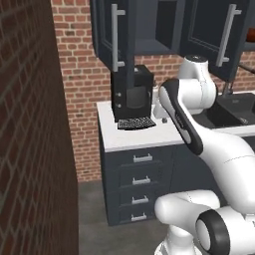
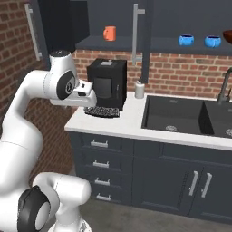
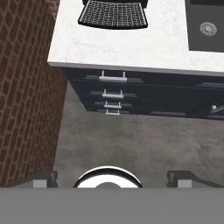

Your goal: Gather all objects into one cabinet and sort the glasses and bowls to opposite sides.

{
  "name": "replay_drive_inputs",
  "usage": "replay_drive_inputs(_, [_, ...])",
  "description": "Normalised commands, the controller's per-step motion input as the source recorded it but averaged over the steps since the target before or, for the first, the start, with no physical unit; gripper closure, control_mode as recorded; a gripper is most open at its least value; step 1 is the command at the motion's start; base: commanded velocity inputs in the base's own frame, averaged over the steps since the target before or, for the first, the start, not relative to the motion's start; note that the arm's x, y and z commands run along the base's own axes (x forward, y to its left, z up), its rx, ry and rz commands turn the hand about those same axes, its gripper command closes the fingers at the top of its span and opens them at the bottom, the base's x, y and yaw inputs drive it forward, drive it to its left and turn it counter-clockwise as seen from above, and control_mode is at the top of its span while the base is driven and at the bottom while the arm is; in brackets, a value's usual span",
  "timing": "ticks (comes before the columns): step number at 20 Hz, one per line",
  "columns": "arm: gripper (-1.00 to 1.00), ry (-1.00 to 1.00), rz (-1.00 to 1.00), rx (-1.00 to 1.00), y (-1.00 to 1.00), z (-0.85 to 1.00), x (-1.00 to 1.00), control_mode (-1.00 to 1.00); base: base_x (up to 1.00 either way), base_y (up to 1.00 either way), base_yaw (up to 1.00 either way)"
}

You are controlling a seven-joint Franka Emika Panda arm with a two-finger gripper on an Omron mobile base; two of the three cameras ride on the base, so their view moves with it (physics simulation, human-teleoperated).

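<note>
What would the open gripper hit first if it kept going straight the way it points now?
Probably the grey floor in front of the dark drawer stack; nothing lies between the open gripper and it, though depth is hard to judge.

- I found no text, label, brand, number or sign that I could read in any of my views.
- The black coffee machine (image 2: 106, 81) on the counter had a plain front, with no lettering I could make out.
- The small white soap bottle (image 2: 139, 89) just right of it carried no legible label.
- The dark cabinet doors (image 1: 112, 30) and the drawer fronts (image 3: 113, 85) below the counter bore only their handles, no markings.
- The orange cup (image 2: 109, 33) and the blue bowls (image 2: 186, 40) on the shelf showed no print.
</note>
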Motion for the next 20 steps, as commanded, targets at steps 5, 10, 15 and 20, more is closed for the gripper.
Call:
replay_drive_inputs(5, [-1.0,0.0,0.0,0.0,0.0,0.0,0.0,1.0,0.57,-0.04,0.0])
replay_drive_inputs(10, [-1.0,0.0,0.0,0.0,0.0,0.0,0.0,1.0,0.32,-0.23,0.0])
replay_drive_inputs(15, [-1.0,0.0,0.0,0.0,0.0,0.0,0.0,1.0,0.35,-0.1,0.0])
replay_drive_inputs(20, [-1.0,0.0,0.0,0.0,0.0,0.0,0.0,1.0,0.44,-0.01,0.0])
